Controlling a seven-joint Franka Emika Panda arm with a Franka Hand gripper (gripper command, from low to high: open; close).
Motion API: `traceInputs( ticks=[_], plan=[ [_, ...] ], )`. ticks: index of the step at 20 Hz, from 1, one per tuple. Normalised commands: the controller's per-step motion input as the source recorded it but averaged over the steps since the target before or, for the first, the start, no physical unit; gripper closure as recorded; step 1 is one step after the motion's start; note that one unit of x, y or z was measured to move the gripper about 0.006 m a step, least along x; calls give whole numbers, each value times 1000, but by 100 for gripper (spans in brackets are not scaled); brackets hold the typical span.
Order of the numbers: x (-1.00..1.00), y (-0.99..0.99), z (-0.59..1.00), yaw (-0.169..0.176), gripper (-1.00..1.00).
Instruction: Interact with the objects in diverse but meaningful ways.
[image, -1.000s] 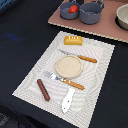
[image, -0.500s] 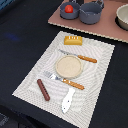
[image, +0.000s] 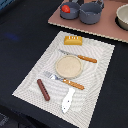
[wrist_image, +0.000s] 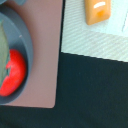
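Sitting in a grey pot (image: 69, 10) at the counter's far edge, the tomato (image: 65, 8) looks placed; bread (image: 73, 40), plate (image: 68, 66), sausage (image: 43, 89) lie untouched on the mat (image: 100, 75) (jaws barely seen, cannot tell).

red tomato (image: 65, 8), grey-blue pot (image: 70, 9)

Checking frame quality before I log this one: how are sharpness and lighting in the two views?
Exterior view: soft and low in detail but readable, lighting even, only faint shadows by the plate and sausage. Wrist view: very close and blurred; the tomato in the pot and the bread are smeared colour patches, with no glare. The end effector shows only in part, at the left edge of the wrist view.
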Motion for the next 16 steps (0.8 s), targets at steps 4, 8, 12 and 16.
traceInputs(
  ticks=[4,8,12,16],
  plan=[
    [391,-792,0,-51,-100],
    [360,-800,0,-50,-100],
    [331,-809,0,-48,-100],
    [376,-796,0,-51,-100]
  ],
)
